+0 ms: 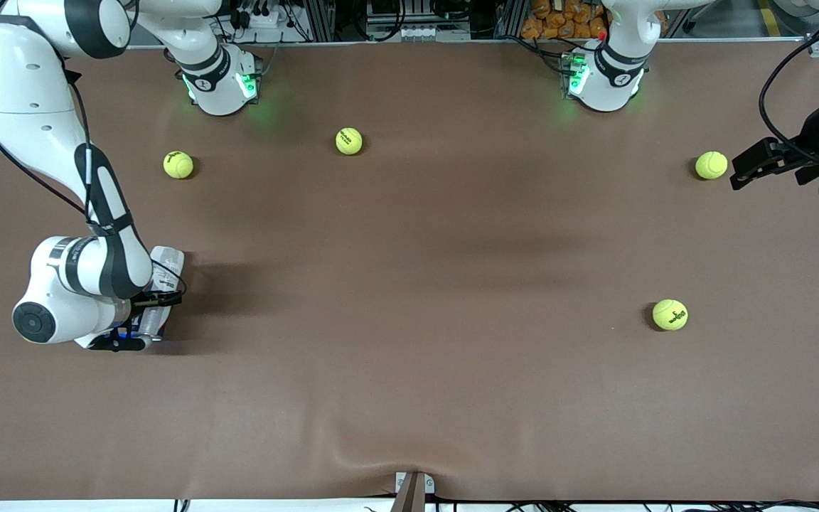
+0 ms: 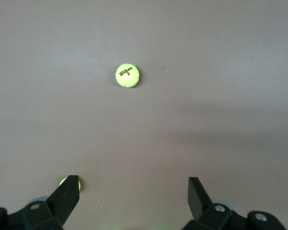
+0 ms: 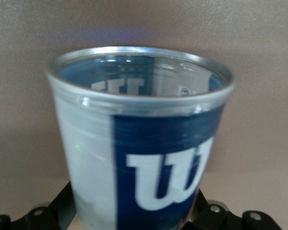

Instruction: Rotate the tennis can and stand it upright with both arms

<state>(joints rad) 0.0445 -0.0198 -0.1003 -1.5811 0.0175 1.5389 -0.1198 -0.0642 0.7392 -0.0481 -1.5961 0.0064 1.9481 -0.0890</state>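
Tennis can [image 1: 163,288] lies at the right arm's end of the table [image 1: 409,370], its long axis running roughly twelve to six o'clock in the front view. The right gripper [image 1: 141,320] is just starting to close around it, fingers still wide open. Its silvery open rim shows in the right wrist view [image 3: 139,88]. The left gripper [image 2: 133,189] waits over the brown table, fingers spread wide, empty. Tennis balls [image 1: 670,314] lie scattered.

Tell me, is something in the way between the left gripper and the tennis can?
Nothing visible blocks it. The left gripper hangs open at its own end of the table; the tennis can is between the right gripper's open fingers at the other end. The tennis balls lie aside.
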